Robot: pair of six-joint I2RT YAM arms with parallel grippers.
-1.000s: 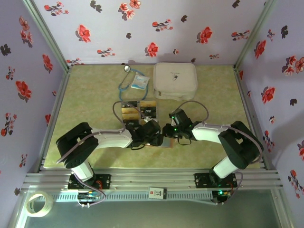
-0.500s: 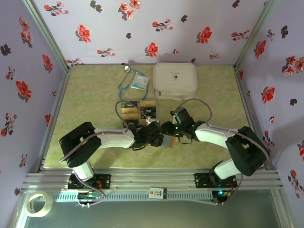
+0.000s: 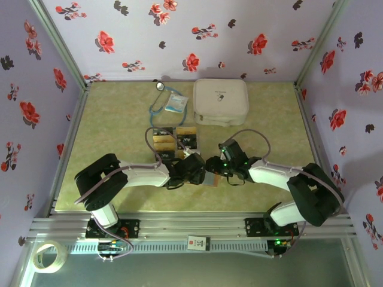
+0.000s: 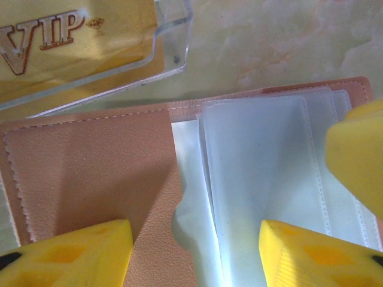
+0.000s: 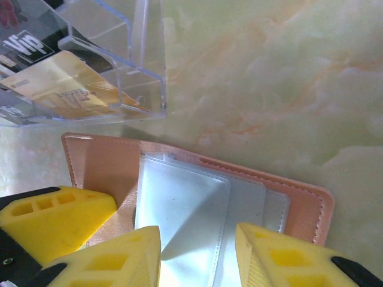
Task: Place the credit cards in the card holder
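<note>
Probably a robotics lab test cell: flower-print walls (image 3: 137, 30) enclose the marbled tabletop (image 3: 114, 119) ahead of the left arm (image 3: 140, 173) and right arm (image 3: 269, 172), both bolted to an aluminium rail (image 3: 191, 224).

One card holder (image 4: 90, 173), one white case (image 3: 221, 101), one stethoscope (image 3: 157, 104), one packet (image 3: 176, 103), one tape roll (image 3: 49, 256), and several credit cards (image 3: 175, 141), too overlapped to count.

Card holder (image 4: 90, 173) runs past the left wrist view's edges
</note>
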